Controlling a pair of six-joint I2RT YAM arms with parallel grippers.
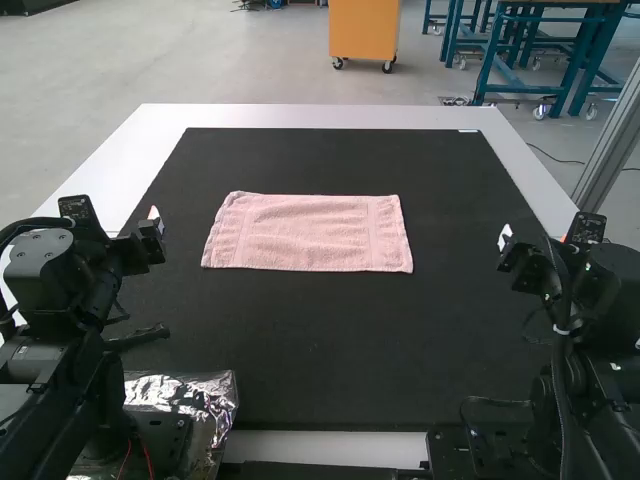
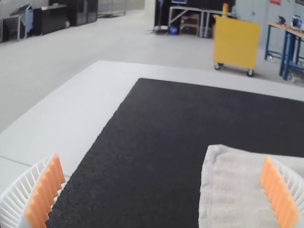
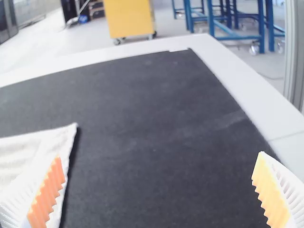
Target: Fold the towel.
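1 pink towel (image 1: 310, 235) on 1 mat (image 1: 310, 350), 4 parted fingers (image 2: 46, 195)

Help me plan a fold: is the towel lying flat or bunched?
Flat: the towel lies as a neat rectangle on the black mat, edges nearly straight.

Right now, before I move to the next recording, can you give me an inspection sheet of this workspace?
Surface: black mat on a white table.
Job's things: pink towel lies flat as a rectangle, longer side to side; cannot tell whether it is already folded.
Clutter: foil-covered item beside the left arm.
Grippers: left gripper and right gripper both have their fingers wide apart.
Cables: black cable along the right arm; red wires low by the left arm.
Surroundings: white table border showing beyond the mat's far edge.
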